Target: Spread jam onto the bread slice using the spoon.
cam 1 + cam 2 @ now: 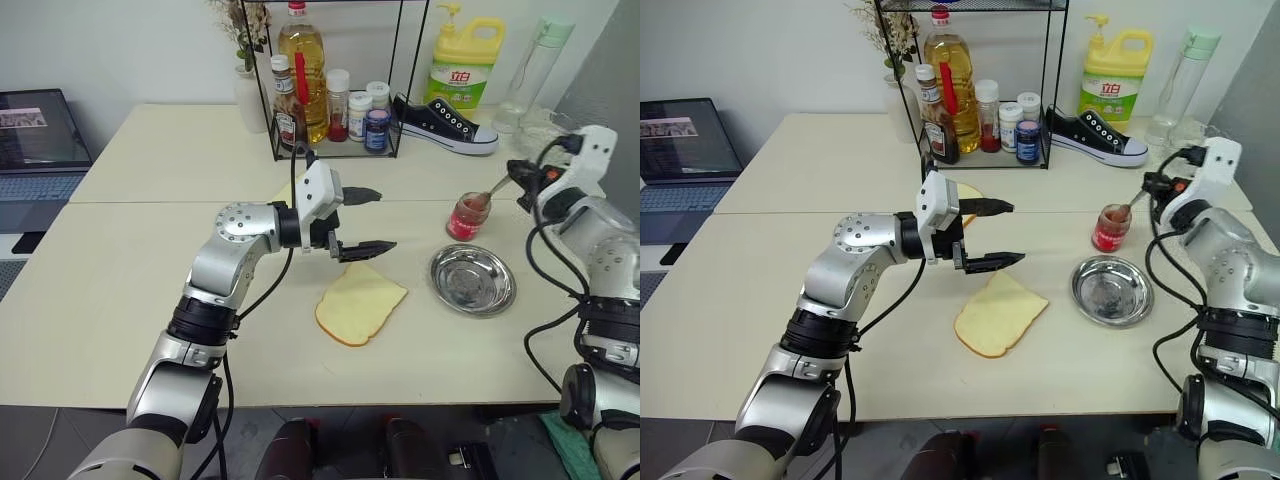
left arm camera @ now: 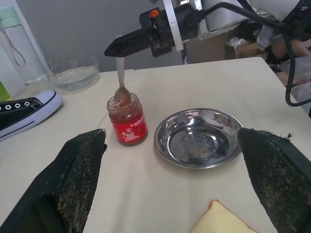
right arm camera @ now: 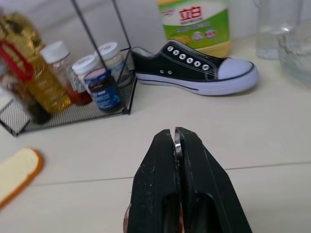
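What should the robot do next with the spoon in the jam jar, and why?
Probably lift the spoon out of the jam and carry it over to the bread slice. The right gripper has its fingers shut on the handle, the spoon's bowl sits in the jar, and the bread shows no red.

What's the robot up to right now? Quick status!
Right gripper shut on spoon, bowl in jam jar. Left gripper open, empty, above bread slice. Steel dish beside bread.
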